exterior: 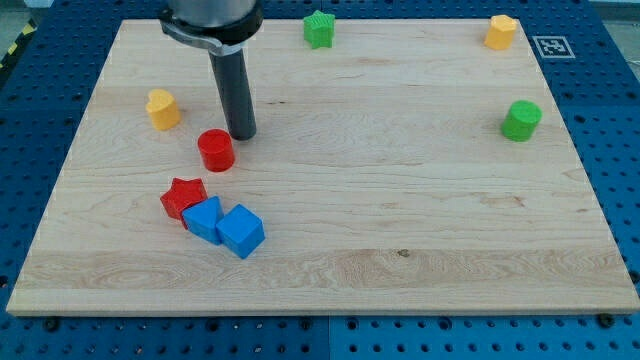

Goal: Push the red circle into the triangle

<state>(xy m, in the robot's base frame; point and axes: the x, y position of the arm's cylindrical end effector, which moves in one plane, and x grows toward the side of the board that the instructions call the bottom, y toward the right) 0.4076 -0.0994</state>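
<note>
With the bare rod tip (242, 135) set just beside the red circular block (216, 150) at its upper right, the blue triangular block (205, 218) could be missed, the red star block (183, 196) being struck instead.

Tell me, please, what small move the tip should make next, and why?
Probably slide my tip toward the view's bottom-left, into the red circle. The tip stands just up and right of the circle, nearly touching it. The blue triangle-like block lies below it, between the red star and the blue cube, so that push should drive the circle toward it.
</note>
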